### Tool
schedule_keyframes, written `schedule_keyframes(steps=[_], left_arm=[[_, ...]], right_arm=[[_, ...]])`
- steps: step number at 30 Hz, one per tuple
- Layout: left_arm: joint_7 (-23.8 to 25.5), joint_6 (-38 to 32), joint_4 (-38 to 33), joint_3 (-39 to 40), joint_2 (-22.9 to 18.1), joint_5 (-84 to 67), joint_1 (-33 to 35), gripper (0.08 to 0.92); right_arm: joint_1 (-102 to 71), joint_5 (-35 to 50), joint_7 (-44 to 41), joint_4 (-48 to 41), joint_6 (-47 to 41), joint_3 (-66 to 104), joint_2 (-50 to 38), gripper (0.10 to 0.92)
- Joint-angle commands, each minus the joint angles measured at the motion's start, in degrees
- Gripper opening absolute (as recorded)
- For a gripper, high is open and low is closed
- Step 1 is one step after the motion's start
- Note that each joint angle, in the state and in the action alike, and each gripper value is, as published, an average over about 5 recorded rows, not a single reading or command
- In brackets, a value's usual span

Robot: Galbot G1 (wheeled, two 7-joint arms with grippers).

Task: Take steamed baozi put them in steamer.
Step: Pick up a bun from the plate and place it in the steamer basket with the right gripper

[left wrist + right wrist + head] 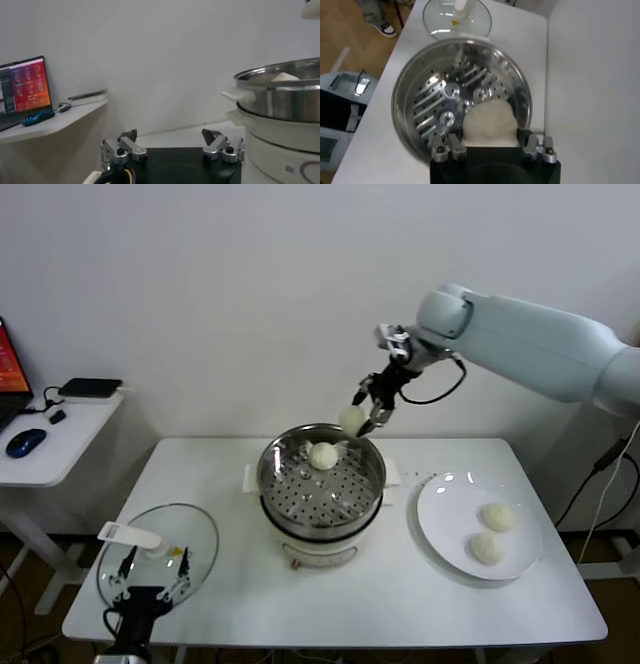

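Looking down from the head, I see my right gripper (364, 413) pinching a baozi (351, 419) over the steamer's (322, 484) back rim; I should lower it beside the baozi inside (323, 455). Two more wait on the plate (445, 529).

My left gripper (172, 148) rests open near the glass lid (158, 556).

My right wrist shows the held bun above the holey floor (440, 97).

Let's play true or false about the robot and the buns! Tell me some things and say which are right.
1. Two baozi lie on the white plate. True.
2. The right end effector holds a baozi above the steamer. True.
3. The steamer has no bun inside. False: one baozi already sits on its perforated floor.
4. The glass lid covers the steamer. False: it lies on the table beside it.
5. The left end effector grips a bun. False: it is open, holding nothing, low near the lid.
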Motion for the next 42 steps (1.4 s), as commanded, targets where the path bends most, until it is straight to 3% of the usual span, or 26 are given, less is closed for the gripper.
schedule_keyframes(steps=[1, 18, 35, 42], left_arm=[[-0.04, 0.08, -0.11, -0.17, 0.06, -0.04, 0.03, 0.823], [-0.11, -0.09, 0.86, -0.43, 0.22, -0.22, -0.28, 0.823], [-0.14, -0.15, 1.17, -0.43, 0.16, -0.17, -0.37, 0.823], [-0.18, -0.19, 1.19, -0.46, 0.07, -0.15, -0.29, 0.823]], right_arm=[[-4.57, 1.02, 0.48, -5.09, -0.69, -0.37, 11.87, 0.696], [-13.90, -7.76, 0.20, -13.33, 0.78, 1.54, 17.77, 0.696], [-16.52, -11.32, -0.26, -17.13, 2.14, 3.41, 19.56, 0.696], [-16.57, -12.12, -0.34, -16.51, 2.58, 4.10, 18.94, 0.801]])
